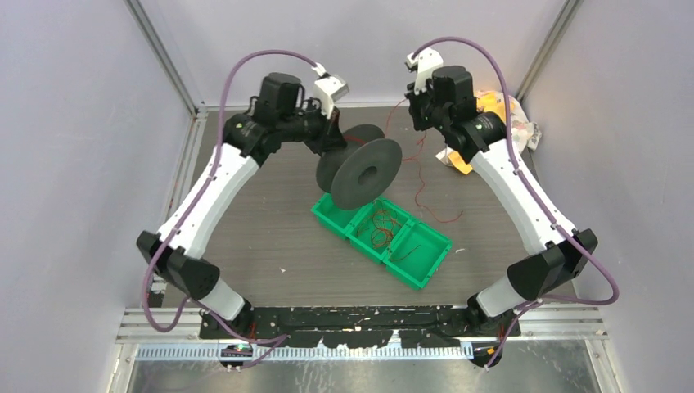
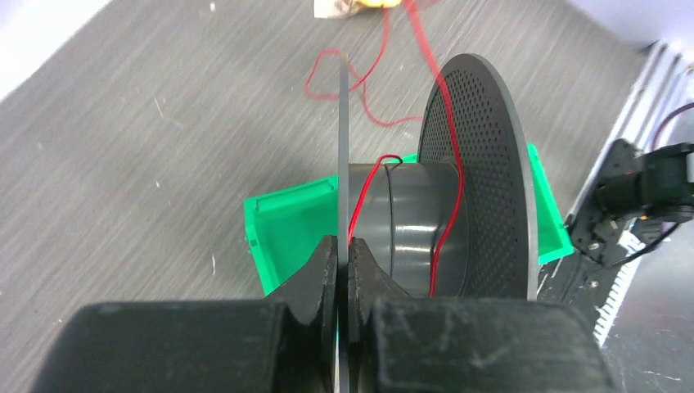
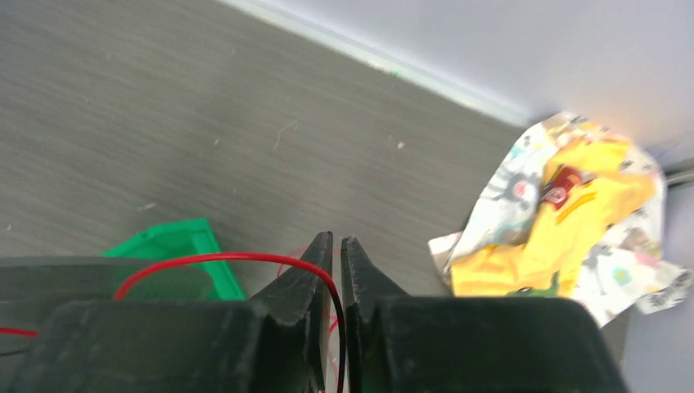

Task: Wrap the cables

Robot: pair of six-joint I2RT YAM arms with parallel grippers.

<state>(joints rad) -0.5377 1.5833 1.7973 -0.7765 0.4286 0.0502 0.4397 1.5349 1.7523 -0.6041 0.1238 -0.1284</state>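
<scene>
A black spool hangs above the table's middle, held by one thin flange in my left gripper, which is shut on it. Thin red cable runs round the spool's grey core. My right gripper sits at the back right, nearly shut, with a red cable that arches left in front of the jaws. More red cable lies looped on the table right of the spool. Red cables also lie curled in the green tray.
A crumpled yellow and white wrapper lies at the back right, also in the right wrist view. The green compartment tray sits just in front of the spool. Walls close the table on three sides.
</scene>
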